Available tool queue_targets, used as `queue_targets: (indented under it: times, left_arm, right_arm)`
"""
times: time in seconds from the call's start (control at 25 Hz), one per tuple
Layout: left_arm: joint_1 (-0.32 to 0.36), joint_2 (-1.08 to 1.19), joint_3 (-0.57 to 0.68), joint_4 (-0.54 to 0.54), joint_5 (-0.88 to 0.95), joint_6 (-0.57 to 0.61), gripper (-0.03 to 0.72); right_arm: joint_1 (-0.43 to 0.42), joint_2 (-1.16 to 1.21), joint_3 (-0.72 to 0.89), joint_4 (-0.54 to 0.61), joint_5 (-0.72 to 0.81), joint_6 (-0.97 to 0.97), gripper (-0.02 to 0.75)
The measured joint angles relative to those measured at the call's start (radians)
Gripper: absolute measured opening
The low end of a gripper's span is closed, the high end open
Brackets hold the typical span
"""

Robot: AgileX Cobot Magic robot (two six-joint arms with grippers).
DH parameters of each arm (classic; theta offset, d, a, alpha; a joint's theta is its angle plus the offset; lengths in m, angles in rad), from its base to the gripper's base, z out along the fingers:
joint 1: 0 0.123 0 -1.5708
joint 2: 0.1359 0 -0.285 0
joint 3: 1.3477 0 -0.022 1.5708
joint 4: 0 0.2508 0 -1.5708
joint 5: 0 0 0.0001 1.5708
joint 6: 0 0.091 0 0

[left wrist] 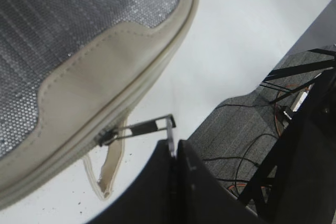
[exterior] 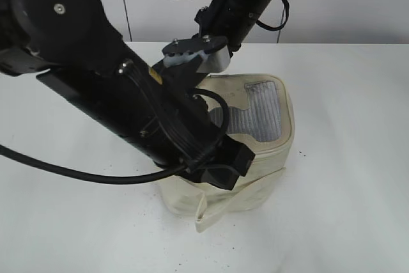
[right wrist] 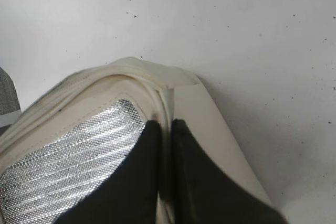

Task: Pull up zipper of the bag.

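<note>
The cream bag (exterior: 268,158) with a grey mesh top panel (exterior: 265,113) stands on the white table. In the left wrist view my left gripper (left wrist: 172,148) is shut on the silver zipper pull (left wrist: 152,126), which stretches out from the zip track (left wrist: 113,129) on the bag's rim. In the exterior view the left arm covers the bag's near left part. My right gripper (right wrist: 167,129) is shut on the bag's cream rim (right wrist: 160,95) at the far end, beside the mesh (right wrist: 68,156). The loose strap (exterior: 211,212) hangs at the bag's front.
The white table (exterior: 345,209) lies all around the bag. In the left wrist view the table edge shows, with grey floor, cables and a black frame (left wrist: 294,145) beyond it. A white wall is behind the table.
</note>
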Motion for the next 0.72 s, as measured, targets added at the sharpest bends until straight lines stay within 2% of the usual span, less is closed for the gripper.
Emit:
queue_targets:
  times: [0.2, 0.28, 0.36, 0.56, 0.6, 0.72]
  left_arm:
    - [-0.001, 0.001, 0.000, 0.000, 0.003, 0.000, -0.003]
    - [-0.001, 0.001, 0.000, 0.000, 0.004, 0.000, 0.009]
    - [-0.002, -0.001, 0.000, -0.008, 0.011, 0.000, 0.063]
    - [0.000, -0.008, 0.000, 0.029, 0.031, 0.000, 0.302]
    - [0.000, -0.014, 0.000, 0.054, 0.032, 0.000, 0.326]
    - [0.000, -0.049, 0.000, 0.134, 0.013, 0.000, 0.357]
  right_arm:
    - [0.000, 0.000, 0.000, 0.000, 0.000, 0.032, 0.020]
    - [0.000, 0.000, 0.000, 0.000, 0.000, 0.052, 0.049]
    - [0.000, 0.000, -0.002, 0.000, 0.000, 0.074, 0.117]
    - [-0.004, -0.020, -0.016, -0.032, -0.004, 0.159, 0.384]
    - [-0.005, -0.026, -0.024, -0.050, -0.004, 0.194, 0.420]
    - [-0.005, -0.046, -0.044, -0.121, -0.005, 0.272, 0.463]
